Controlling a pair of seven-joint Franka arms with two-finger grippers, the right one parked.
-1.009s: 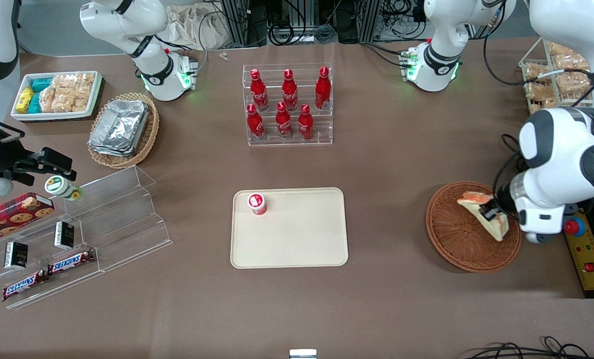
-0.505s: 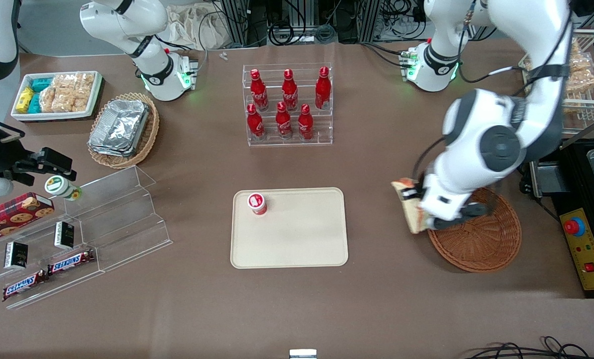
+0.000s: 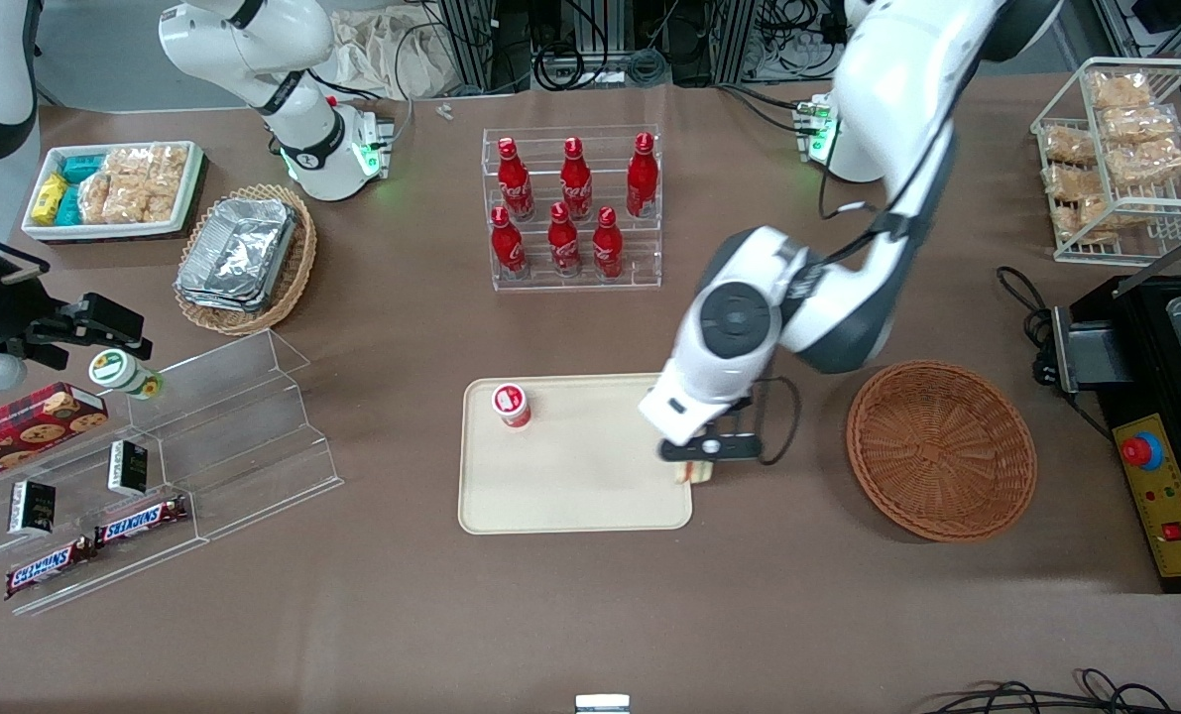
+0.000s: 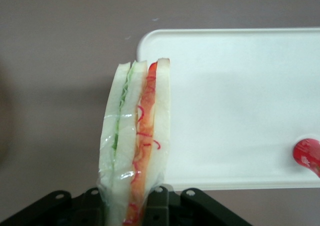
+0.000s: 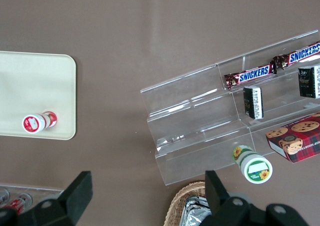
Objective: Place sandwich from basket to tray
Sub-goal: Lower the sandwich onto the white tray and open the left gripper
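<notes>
Cream-beige tray (image 3: 570, 496): the claw (image 3: 697, 466) hangs above its edge nearest the reddish-brown wicker basket (image 3: 941, 448), pinching the sandwich (image 4: 134, 146) upright by one end. A red-capped bottle (image 3: 512, 405) stands on the tray, well apart.

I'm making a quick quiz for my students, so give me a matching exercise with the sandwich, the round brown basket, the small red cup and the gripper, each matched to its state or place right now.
Things:
1. sandwich
2. basket
3. red cup
4. gripper

States:
A. standing on the tray
B. holds nothing
C. over the tray's edge, at the side toward the basket
D. clamped, held edge-on above the table

Pairs: 1-D, 2-B, 3-A, 4-C
</notes>
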